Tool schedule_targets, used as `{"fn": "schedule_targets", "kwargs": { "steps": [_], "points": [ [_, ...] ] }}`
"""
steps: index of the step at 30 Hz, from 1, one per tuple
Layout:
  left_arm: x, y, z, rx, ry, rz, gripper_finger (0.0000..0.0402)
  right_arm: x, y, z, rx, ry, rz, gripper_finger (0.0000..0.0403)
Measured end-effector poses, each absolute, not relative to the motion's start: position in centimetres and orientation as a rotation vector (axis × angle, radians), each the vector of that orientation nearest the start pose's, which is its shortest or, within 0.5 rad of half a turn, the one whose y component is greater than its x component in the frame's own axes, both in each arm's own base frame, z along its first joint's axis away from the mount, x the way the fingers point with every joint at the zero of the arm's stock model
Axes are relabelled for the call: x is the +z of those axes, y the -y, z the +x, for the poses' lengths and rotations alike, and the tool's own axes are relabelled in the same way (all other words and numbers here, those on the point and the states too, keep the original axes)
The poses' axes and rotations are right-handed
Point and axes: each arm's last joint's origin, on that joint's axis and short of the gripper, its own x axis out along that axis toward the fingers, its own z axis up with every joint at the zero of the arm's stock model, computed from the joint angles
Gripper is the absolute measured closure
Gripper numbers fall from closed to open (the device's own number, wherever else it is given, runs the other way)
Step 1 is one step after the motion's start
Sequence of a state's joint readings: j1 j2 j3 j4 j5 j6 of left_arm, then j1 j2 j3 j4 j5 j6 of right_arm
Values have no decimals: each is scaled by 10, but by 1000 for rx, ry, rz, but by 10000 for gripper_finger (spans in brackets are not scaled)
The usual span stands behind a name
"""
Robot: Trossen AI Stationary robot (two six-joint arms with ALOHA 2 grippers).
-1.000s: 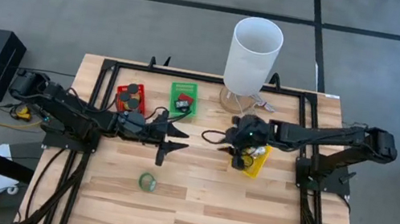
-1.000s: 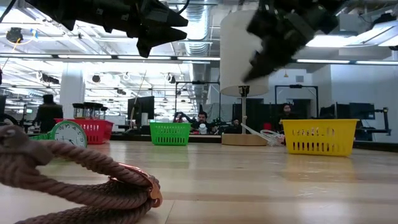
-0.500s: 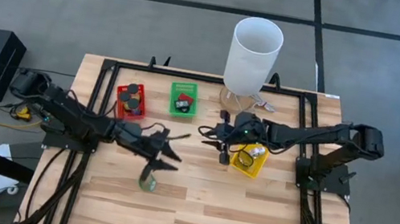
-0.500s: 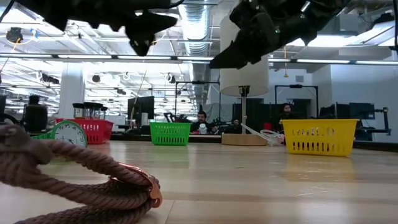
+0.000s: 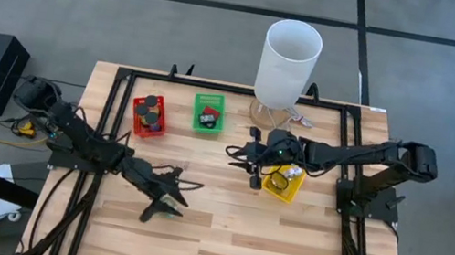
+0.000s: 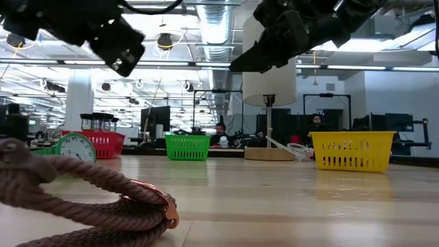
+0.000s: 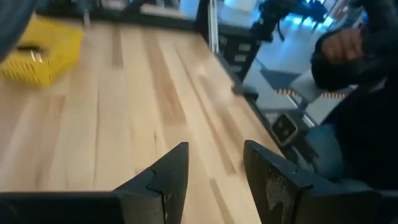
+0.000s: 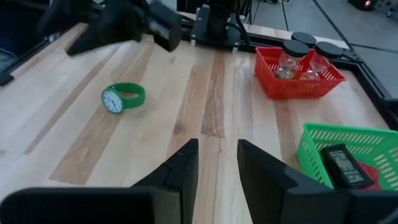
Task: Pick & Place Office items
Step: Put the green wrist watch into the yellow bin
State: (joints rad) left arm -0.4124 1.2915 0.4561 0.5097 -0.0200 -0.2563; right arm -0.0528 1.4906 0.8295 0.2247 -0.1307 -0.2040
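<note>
Office items sat sorted: black-lidded jars (image 8: pixel 305 53) in the red mesh bin (image 8: pixel 292 84), a green ribbed watch (image 8: pixel 122 98) loose on pale wood planks. Left gripper (image 7: pixel 214 171) and right gripper (image 8: pixel 217 163) hung parted, empty.

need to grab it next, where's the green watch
In the high view the green watch lies on the wooden table left of centre, just under the left gripper, nearer than the red bin.
</note>
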Motion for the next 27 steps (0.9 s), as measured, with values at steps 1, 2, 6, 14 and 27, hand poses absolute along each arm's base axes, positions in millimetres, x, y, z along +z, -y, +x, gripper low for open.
{"fn": "schedule_targets", "kwargs": {
  "steps": [1,2,6,14,27],
  "points": [
    [183,100,226,-343,-392,-187,253,223,13,316,118,-425,-150,301],
    [180,102,224,-335,-422,-195,253,223,13,316,116,-426,-139,301],
    [171,105,218,-290,-541,-268,253,223,13,316,114,-426,-132,301],
    [177,111,219,-298,-576,-258,253,223,13,316,115,-426,-132,301],
    [197,112,215,-169,-912,-261,253,222,13,316,116,-438,-128,301]
  ]
}}
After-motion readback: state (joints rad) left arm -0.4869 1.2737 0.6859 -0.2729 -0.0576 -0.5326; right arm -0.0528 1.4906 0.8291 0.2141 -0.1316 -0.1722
